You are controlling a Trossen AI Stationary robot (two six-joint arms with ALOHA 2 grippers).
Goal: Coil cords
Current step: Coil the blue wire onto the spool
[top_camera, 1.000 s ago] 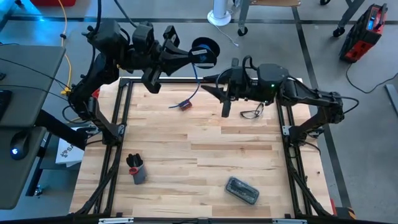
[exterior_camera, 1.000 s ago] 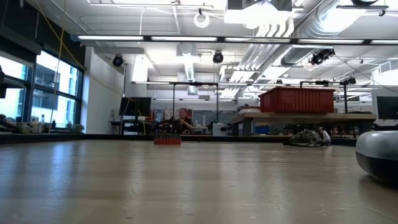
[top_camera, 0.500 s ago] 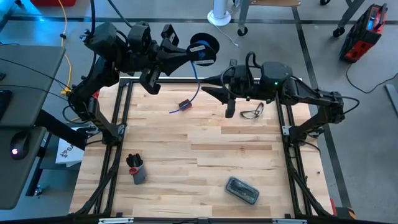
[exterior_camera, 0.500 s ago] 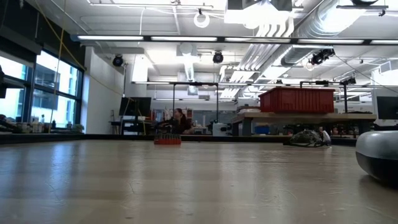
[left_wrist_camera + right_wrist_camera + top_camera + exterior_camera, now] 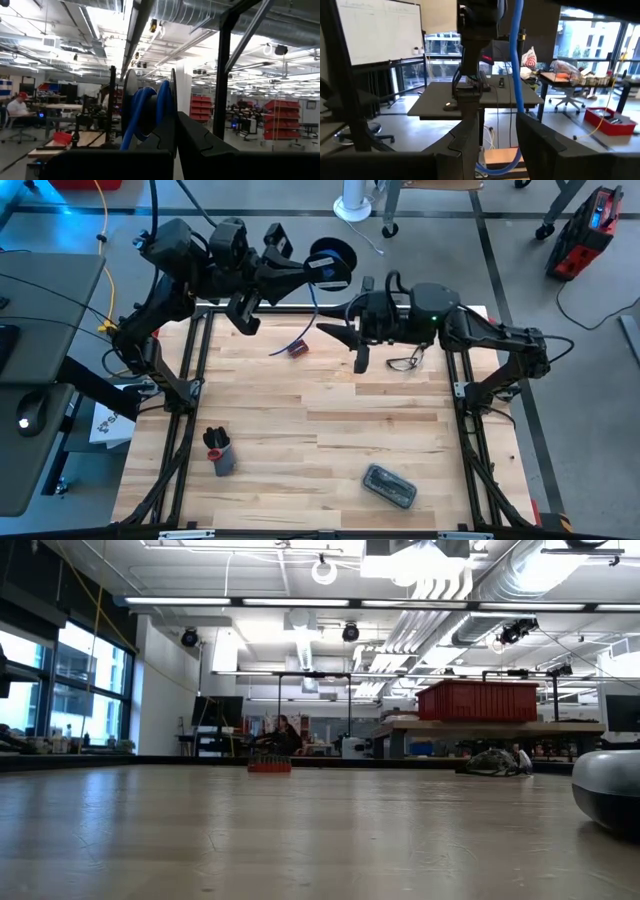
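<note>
Reel point(image 5: 328, 262) clamped in left gripper point(image 5: 312, 268) beyond the tabletop's far edge; right gripper point(image 5: 340, 340) jaws part-open just short of the blue cord point(image 5: 516, 60).

Black reel point(image 5: 329, 262) raised at table's far edge; blue cord point(image 5: 317, 305) trailing down

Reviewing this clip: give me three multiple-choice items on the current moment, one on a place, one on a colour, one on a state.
1. Where is the reel?
A. held up past the table's far edge
B. lying by the grey case
C. inside the cup

2. What colour is the cord?
A. yellow
B. blue
C. white

3. How is the left claw?
A. wide open
B. shut on the reel
C. out of view

Key: 1 A, the high view shows it held beyond the table edge; 2 B, the right wrist view shows a blue strand; 3 B, the left wrist view shows its fingers clamped on the reel.
</note>
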